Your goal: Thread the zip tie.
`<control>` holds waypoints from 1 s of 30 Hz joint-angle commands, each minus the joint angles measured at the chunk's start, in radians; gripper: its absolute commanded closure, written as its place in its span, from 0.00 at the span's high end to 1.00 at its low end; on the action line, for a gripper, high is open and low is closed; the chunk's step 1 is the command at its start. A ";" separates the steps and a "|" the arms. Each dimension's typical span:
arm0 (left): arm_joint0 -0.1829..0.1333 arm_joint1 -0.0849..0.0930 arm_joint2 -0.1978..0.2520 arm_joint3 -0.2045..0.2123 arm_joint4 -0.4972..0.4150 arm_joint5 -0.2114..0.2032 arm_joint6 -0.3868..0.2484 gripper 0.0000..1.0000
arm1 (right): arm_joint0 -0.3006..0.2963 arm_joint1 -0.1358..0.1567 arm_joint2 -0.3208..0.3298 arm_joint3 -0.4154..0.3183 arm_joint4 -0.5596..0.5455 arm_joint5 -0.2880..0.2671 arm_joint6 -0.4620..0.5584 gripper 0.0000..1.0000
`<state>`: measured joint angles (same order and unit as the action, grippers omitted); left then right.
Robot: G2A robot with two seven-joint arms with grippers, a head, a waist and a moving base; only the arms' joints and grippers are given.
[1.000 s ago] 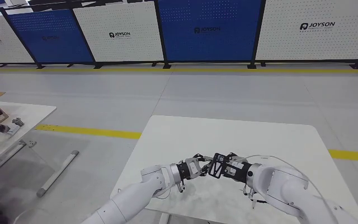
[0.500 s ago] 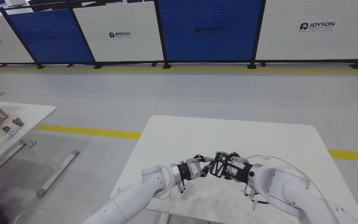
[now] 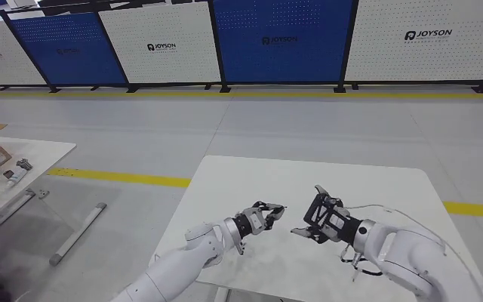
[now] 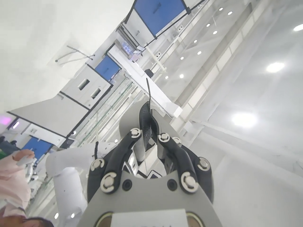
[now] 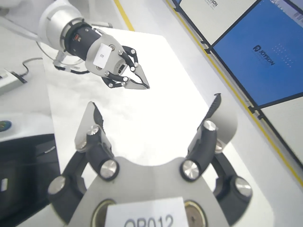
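In the left wrist view my left gripper (image 4: 148, 113) is shut on a thin black zip tie (image 4: 148, 90), whose tail sticks out past the fingertips. The top view has this gripper (image 3: 280, 209) held well above the white table (image 3: 302, 174), over its middle. My right gripper (image 3: 308, 212) faces it from a short gap to the right, open and holding nothing. From the right wrist view, the open right gripper (image 5: 155, 101) points at the left gripper (image 5: 144, 86), whose tips are pinched together on the tie.
A thin white cable (image 3: 385, 208) trails over the table behind the right arm. Another table (image 3: 30, 155) stands to the far left, across the floor. A yellow floor line (image 3: 113, 177) runs behind the table, and blue and white panels (image 3: 283, 41) line the back.
The two grippers were touching at their tips. The right gripper has opened and drawn back to the right, while the left gripper stays shut on the tie.
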<state>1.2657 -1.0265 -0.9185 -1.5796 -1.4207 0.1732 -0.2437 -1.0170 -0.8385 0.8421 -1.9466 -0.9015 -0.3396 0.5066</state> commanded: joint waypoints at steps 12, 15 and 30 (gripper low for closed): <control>0.034 0.001 0.012 -0.042 0.149 -0.086 0.032 0.00 | -0.022 0.005 0.028 0.016 0.099 0.000 0.032 1.00; 0.038 0.000 0.009 -0.039 0.182 -0.118 0.057 0.00 | -0.028 0.004 0.029 0.019 0.110 0.005 0.021 1.00; 0.121 -0.029 0.098 -0.090 0.839 -0.449 0.401 0.00 | 0.018 -0.016 0.055 0.204 0.812 0.000 0.219 1.00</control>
<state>1.3873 -1.0555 -0.8197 -1.6701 -0.5800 -0.2771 0.1585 -0.9976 -0.8543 0.8964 -1.7417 -0.0634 -0.3400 0.7681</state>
